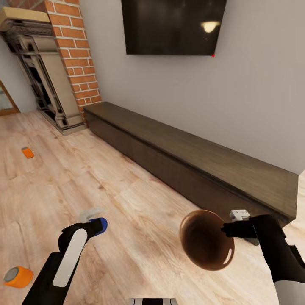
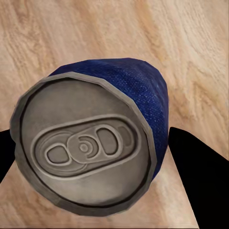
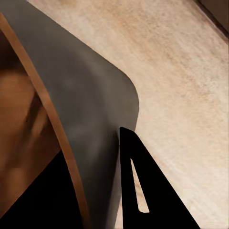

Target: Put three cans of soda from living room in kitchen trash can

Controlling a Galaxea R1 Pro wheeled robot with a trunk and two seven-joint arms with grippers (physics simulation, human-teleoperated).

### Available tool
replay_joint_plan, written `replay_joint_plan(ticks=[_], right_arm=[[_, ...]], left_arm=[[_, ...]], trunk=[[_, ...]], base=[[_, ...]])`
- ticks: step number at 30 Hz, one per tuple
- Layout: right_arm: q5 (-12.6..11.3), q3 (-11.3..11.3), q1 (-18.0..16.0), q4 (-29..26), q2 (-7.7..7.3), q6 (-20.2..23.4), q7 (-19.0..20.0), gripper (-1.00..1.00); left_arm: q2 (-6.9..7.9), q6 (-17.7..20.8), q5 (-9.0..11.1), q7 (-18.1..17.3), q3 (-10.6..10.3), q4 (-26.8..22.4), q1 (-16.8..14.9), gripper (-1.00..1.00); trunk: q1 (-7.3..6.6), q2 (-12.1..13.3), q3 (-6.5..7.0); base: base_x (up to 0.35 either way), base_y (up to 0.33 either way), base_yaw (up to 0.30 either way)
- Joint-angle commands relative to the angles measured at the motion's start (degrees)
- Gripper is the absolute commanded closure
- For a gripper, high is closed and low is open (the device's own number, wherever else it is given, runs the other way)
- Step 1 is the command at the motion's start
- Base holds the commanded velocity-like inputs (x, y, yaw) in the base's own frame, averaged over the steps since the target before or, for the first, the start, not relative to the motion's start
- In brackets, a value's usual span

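Note:
The blue can of soda (image 1: pixel 100 225) sits between the fingers of my left gripper (image 1: pixel 94 225), which is shut on it just above the floor. In the left wrist view the blue can (image 2: pixel 138 90) turns its grey top toward the camera, with a black finger (image 2: pixel 195 171) at its side. Two orange cans lie on the wood floor, one far left (image 1: pixel 28 152) and one near my left arm (image 1: pixel 18 277). My right gripper (image 1: pixel 226 230) is shut on the rim of the trash can (image 1: pixel 205 241), held tipped with its dark brown inside facing me. The bin's wall (image 3: pixel 90 109) runs between the right fingers (image 3: pixel 143 191).
This is the living room. A long low dark-wood cabinet (image 1: pixel 203 165) runs along the grey wall under a black TV (image 1: pixel 173 25). A red brick fireplace with a grey mantel (image 1: pixel 46 80) stands at the back left. Light wood floor (image 1: pixel 127 199) spreads between the cans.

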Motion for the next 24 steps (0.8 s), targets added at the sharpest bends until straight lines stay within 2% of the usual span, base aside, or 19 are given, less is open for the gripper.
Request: replay_joint_plan(ticks=[1, 3, 8, 11, 12, 13, 14, 17, 18, 20, 21, 23, 24], right_arm=[[0.05, 0.16, -0.31, 0.37, 1.25, 0.21, -1.54, 1.00], [0.42, 0.35, -0.58, 0.58, 2.68, 0.25, -3.46, 1.00], [0.56, 0.27, -0.68, 0.62, 3.27, 0.41, -4.25, 1.00], [0.64, 0.53, -0.73, 0.98, 3.38, 0.31, -4.47, 1.00], [0.66, 0.70, -0.75, 1.07, 3.39, 0.27, -4.58, 1.00], [0.67, 0.73, -0.76, 1.09, 3.39, 0.26, -4.61, 1.00], [0.67, 0.78, -0.76, 1.12, 3.39, 0.24, -4.67, 1.00], [0.73, 0.85, -0.79, 1.16, 3.40, 0.19, -4.80, 1.00], [0.74, 0.86, -0.80, 1.16, 3.40, 0.19, -4.83, 1.00], [0.80, 0.82, -0.88, 1.59, 3.40, 0.17, -4.90, 1.00], [0.81, 0.81, -0.90, 1.76, 3.40, 0.16, -4.92, 1.00], [0.84, 0.80, -0.96, 2.25, 3.40, 0.11, -4.97, 1.00], [0.85, 0.79, -1.00, 2.40, 3.40, 0.09, -4.98, 1.00]], left_arm=[[-0.19, 0.23, -0.08, -0.04, 0.13, -0.03, 0.05, 1.00], [-0.42, 0.47, -0.09, -0.08, 0.02, -0.27, 0.10, 1.00], [-0.57, 1.90, -0.10, -0.06, -1.40, -3.51, -0.12, 1.00], [-1.87, 6.91, -0.10, -0.09, -1.99, -3.91, -3.61, 1.00], [-2.68, 10.18, -0.03, -0.17, -2.18, -4.01, -6.59, 1.00], [-2.95, 10.86, 0.17, -0.21, -2.25, -4.03, -7.57, 1.00], [-3.54, 11.85, 1.45, -0.26, -2.54, -4.06, -9.30, 1.00], [-4.25, 12.97, 8.60, -0.36, -6.15, -4.09, -11.75, 1.00], [-4.34, 13.04, 9.50, -0.37, -6.61, -4.10, -11.92, 1.00], [-4.65, 13.29, 13.87, -1.45, -8.51, -4.10, -12.39, 1.00], [-4.67, 13.30, 14.94, -2.02, -8.97, -4.10, -12.44, 1.00], [-4.67, 13.30, 18.73, -4.08, -10.80, -4.11, -12.55, 1.00], [-4.70, 13.30, 19.91, -4.67, -11.47, -4.11, -12.57, 1.00]], trunk=[[-0.03, 0.01, 0.24], [-0.09, 0.04, 0.68], [-0.21, 0.10, 1.79], [-0.29, 0.14, 2.45], [-0.32, 0.16, 2.67], [-0.34, 0.17, 2.90], [-0.37, 0.18, 3.12], [-0.45, 0.22, 3.78], [-0.47, 0.24, 4.00], [-0.52, 0.26, 4.45], [-0.55, 0.28, 4.67], [-0.60, 0.30, 5.11], [-0.63, 0.32, 5.33]], base=[[0.000, 0.000, 0.299], [0.000, 0.000, 0.299], [0.000, 0.000, 0.299], [0.000, 0.000, 0.299], [0.000, 0.000, 0.299], [0.000, 0.000, 0.299], [0.000, 0.000, 0.299], [0.000, 0.000, 0.299], [0.000, 0.000, 0.299], [0.000, 0.000, 0.299], [0.000, 0.000, 0.299], [0.000, 0.000, 0.299], [0.000, 0.000, 0.299]])
